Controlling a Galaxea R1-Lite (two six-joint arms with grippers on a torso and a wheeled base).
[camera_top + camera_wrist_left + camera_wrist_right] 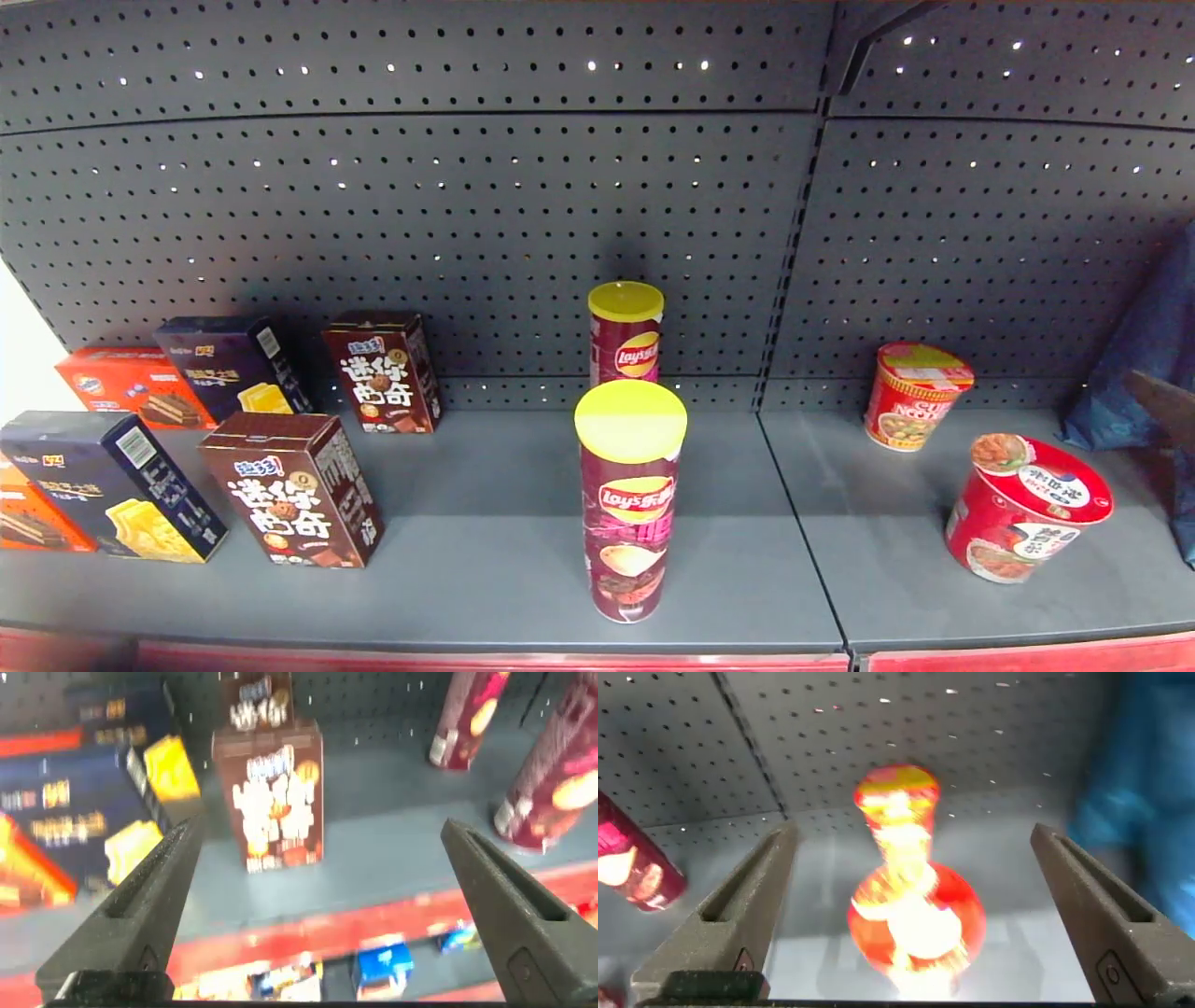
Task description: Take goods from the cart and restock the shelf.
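The grey shelf [448, 523] holds goods in 2 rows in front of a perforated pegboard back [467, 205].

- **Far left:** the rear orange box [131, 383] shows a picture of a layered cake slice. The front orange box [28, 523] is cut off by the frame edge.
- **Blue boxes:** the rear dark blue box [233, 364] and the front dark blue box [112, 485] carry yellow wafer pictures. The front one has a barcode on its side.
- **Brown boxes:** the rear brown box [383, 373] and the front brown box [294, 490] bear large white characters and small cookie pictures.
- **Centre:** 2 upright maroon cans with yellow lids stand one behind the other, the rear can [625, 331] and the front can [630, 499]. Each has a round red-and-yellow logo.
- **Right:** the rear noodle cup [915, 392] and the front noodle cup [1027, 504] are both red with printed lids.
- **Far right:** a blue bag [1148, 355] sits at the end of the shelf.

The left gripper [320, 828] has its fingers spread wide and holds nothing. It hangs before the shelf's red edge strip [374, 924] and faces the front brown box. The right gripper [913, 831] is likewise spread apart and holds nothing, facing the 2 blurred noodle cups.
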